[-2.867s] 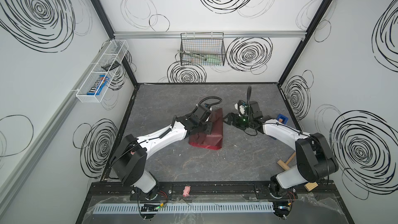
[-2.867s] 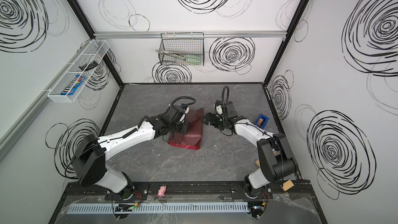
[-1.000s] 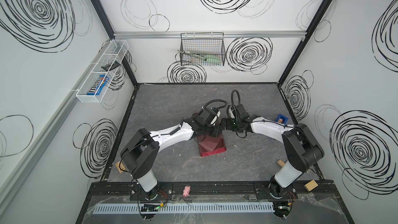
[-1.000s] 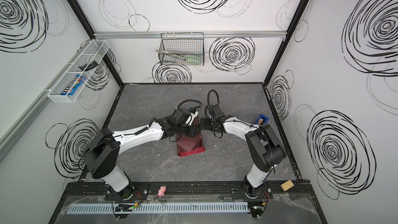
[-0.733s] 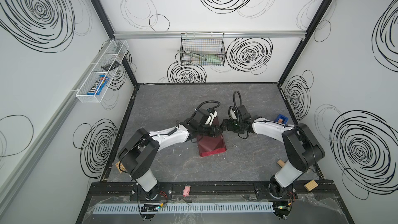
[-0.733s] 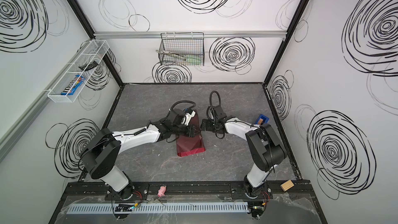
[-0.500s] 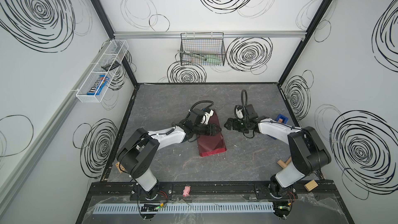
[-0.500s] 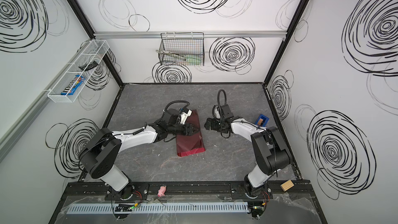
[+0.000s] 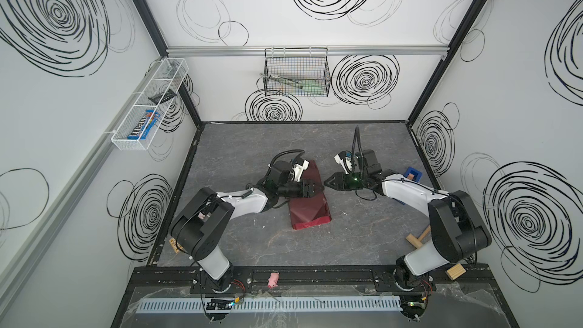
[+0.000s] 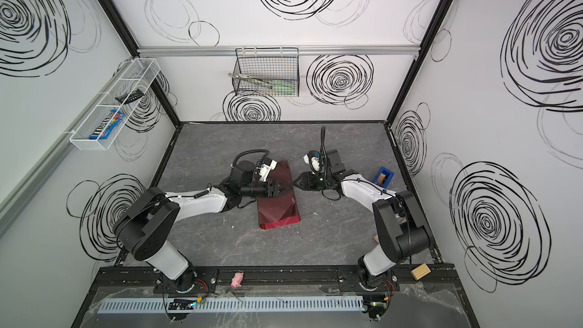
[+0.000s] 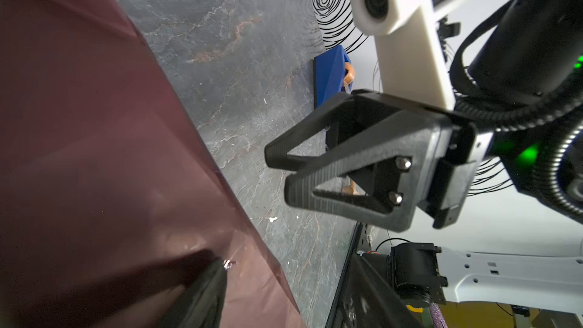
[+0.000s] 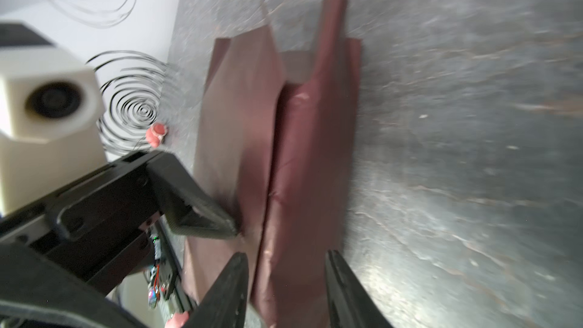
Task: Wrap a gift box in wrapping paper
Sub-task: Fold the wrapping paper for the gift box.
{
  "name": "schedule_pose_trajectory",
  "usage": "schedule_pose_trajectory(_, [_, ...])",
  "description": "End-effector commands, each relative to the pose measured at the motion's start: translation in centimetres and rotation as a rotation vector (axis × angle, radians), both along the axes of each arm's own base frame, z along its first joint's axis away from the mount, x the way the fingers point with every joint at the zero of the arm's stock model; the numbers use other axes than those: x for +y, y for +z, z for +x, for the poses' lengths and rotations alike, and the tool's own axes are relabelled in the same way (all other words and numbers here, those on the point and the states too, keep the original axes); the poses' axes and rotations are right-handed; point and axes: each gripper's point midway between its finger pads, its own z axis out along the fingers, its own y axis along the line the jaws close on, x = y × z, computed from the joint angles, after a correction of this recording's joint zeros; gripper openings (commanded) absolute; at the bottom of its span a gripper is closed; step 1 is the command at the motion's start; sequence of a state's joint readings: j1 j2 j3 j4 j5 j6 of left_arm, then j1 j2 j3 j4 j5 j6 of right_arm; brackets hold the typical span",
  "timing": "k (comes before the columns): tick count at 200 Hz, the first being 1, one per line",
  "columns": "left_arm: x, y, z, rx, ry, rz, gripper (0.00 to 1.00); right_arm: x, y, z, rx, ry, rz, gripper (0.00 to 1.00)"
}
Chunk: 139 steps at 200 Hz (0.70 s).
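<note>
The maroon wrapping paper (image 9: 310,208) lies mid-table, folded into a long parcel with a seam along its top (image 12: 271,153). The gift box is hidden under it. My left gripper (image 9: 319,189) reaches across the parcel's far half with its jaws apart, one finger (image 11: 205,291) resting on the paper (image 11: 94,153). Just beyond the parcel's right edge, my right gripper (image 9: 328,182) points at the left one's tips. Its fingers (image 12: 235,279) stand partly apart with nothing between them, and the paper lies beyond them.
A bright-blue tape dispenser (image 9: 413,174) sits by the right wall, behind the right arm. Wooden blocks (image 9: 418,238) lie at the front right. A small pink toy (image 9: 273,278) sits on the front rail. A wire basket (image 9: 296,74) hangs on the back wall.
The right gripper has backed away rightward from the parcel and narrowed its jaws. The left gripper has widened and swung across the paper. The far flap now stretches out toward the back.
</note>
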<state>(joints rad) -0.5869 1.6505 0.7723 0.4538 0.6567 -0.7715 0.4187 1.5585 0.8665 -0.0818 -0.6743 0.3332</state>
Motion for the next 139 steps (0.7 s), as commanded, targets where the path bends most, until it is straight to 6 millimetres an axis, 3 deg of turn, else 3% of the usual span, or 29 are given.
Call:
schedule_pose_trajectory(1, [-0.1,1.1,0.4,-0.025,-0.005,-0.060,0.67,1.8,0.4,-0.7,0.000,0.083,0.050,0.45])
schedule_pose_trajectory(70, [0.4,0.6,0.4,-0.016,-0.001,-0.084,0.67,3.3,-0.3,-0.8,0.021,0.121,0.058,0.42])
schedule_pose_trajectory(139, [0.4,-0.2,0.6,0.008,-0.001,-0.096,0.68,3.3,0.2,-0.6,0.003,0.106,0.062,0.42])
